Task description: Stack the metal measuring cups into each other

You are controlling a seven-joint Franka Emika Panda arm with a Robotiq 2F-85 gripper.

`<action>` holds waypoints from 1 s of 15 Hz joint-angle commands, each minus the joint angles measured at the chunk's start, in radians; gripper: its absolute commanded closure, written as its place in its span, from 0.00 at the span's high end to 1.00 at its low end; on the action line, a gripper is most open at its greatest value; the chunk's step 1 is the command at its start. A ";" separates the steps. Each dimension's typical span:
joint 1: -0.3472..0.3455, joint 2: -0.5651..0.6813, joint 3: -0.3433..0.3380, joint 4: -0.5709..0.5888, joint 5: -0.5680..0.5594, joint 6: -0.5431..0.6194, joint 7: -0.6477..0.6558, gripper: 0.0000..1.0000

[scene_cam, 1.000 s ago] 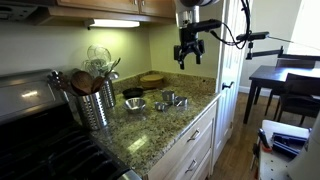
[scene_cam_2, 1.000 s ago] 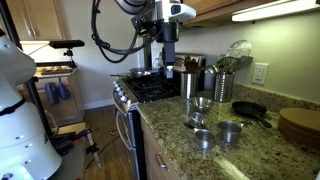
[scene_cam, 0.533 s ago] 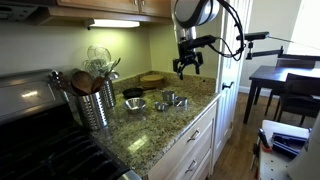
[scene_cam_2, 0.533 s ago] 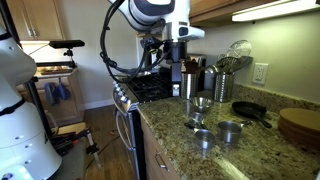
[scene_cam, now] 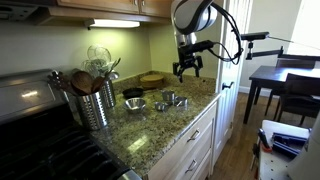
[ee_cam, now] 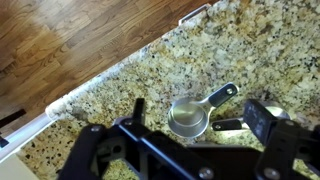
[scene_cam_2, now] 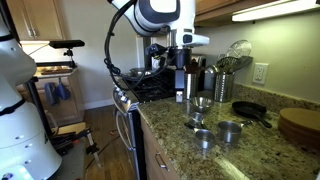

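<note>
Several small shiny metal measuring cups stand apart on the granite counter. In an exterior view they are one cup [scene_cam: 135, 104], a second [scene_cam: 160, 106], a third [scene_cam: 168, 97] and another [scene_cam: 182, 101]. They also show as separate cups [scene_cam_2: 201, 103] [scene_cam_2: 194, 122] [scene_cam_2: 231, 130]. My gripper [scene_cam: 187, 69] [scene_cam_2: 191, 88] hangs open and empty in the air above them. In the wrist view my open gripper [ee_cam: 198, 113] frames one cup [ee_cam: 187, 118] below; its handle points up-right. A second handle [ee_cam: 228, 125] lies beside it, its bowl hidden.
A tall ribbed canister of wooden utensils [scene_cam: 97, 101] [scene_cam_2: 222, 84] stands near the stove [scene_cam_2: 150, 88]. A dark round pan [scene_cam: 132, 93] [scene_cam_2: 250, 110] sits behind the cups. A round wooden board [scene_cam_2: 298, 122] lies at the counter's end. The counter edge [ee_cam: 100, 85] drops to wood floor.
The arm has swung and lowered; my gripper has come down from high up towards the counter and now hangs above the cups. The cups have not moved.
</note>
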 commanded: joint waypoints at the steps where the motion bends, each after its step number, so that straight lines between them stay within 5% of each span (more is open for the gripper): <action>1: 0.010 0.009 -0.007 0.008 -0.024 -0.003 0.032 1.00; 15: 0.028 0.248 -0.067 0.090 -0.016 0.201 0.138 1.00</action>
